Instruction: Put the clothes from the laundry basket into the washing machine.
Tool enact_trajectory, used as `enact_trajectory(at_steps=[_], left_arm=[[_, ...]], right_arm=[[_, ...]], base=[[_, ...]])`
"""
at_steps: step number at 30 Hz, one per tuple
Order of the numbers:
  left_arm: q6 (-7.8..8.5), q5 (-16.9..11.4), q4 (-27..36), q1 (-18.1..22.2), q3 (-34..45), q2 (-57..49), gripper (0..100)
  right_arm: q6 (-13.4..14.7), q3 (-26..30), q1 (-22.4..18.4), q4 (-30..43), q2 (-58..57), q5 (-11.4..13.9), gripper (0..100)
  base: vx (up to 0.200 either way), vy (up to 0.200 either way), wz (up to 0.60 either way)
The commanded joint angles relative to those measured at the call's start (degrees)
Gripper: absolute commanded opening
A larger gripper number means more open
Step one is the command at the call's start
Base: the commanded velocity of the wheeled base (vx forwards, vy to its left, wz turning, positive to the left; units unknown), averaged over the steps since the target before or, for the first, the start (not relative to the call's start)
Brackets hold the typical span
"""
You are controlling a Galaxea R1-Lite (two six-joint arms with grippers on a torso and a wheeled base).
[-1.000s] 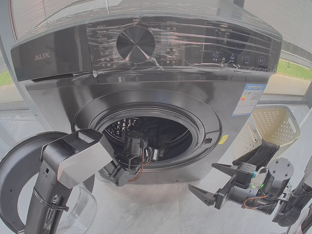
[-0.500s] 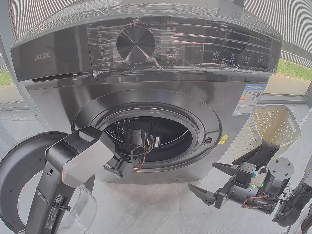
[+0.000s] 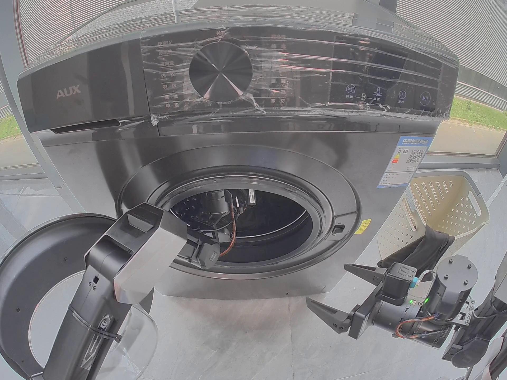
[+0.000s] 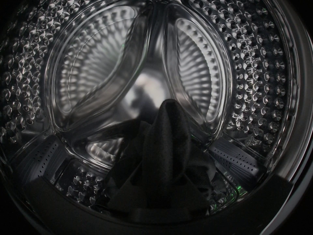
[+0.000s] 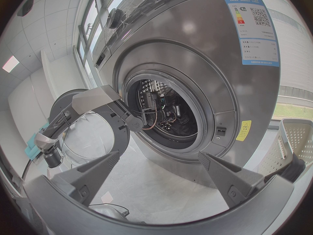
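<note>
My right gripper (image 3: 328, 286) stood wide open and empty, with its fingers (image 5: 97, 170) pointing toward the washing machine (image 3: 296, 149). A black garment (image 3: 422, 249) hung just behind its wrist, draped over the rim of the laundry basket (image 3: 449, 201), with its long axis running down the basket's wall. I judged this arm the nearer one for that piece, but it would have to turn back first. My left gripper (image 3: 224, 207) was deep in the drum (image 4: 254, 66), with a dark cloth (image 4: 166, 141) heaped right before it. I could not tell whether it gripped this cloth.
</note>
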Motion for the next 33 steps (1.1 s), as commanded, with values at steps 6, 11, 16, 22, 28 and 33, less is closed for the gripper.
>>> enact_trajectory(at_steps=[6, 11, 16, 22, 28, 33], left_arm=[[-0.55, 0.1, -0.2, 0.2, -0.4, 1.5, 100], [-1.07, 0.1, -0.2, -0.4, 2.6, 0.5, 100], [-1.16, 0.1, -0.5, -1.8, 10.9, -4.0, 100], [-1.16, 0.1, -1.6, -4.2, 24.4, -11.6, 100], [-1.34, -0.1, -3.8, -8.3, 38.5, -19.2, 100], [-1.60, -0.5, -8.3, -12.8, 50.5, -24.9, 100]], right_arm=[[0.0, 0.0, -0.1, 0.0, -0.1, -0.1, 100], [0.0, 0.1, -0.1, 0.0, -0.2, -0.1, 100], [0.0, 0.2, -0.1, 0.0, -0.2, -0.1, 100], [0.0, 0.2, -0.1, 0.0, -0.2, -0.2, 100], [0.0, 0.3, -0.1, 0.0, -0.2, -0.2, 100], [0.1, 0.6, -0.1, 0.0, -0.2, -0.2, 100]], base=[[0.000, 0.000, 0.00], [0.000, 0.000, 0.00], [0.000, 0.000, 0.00], [0.000, 0.000, 0.00], [0.000, 0.000, 0.00], [0.000, 0.000, 0.00]])
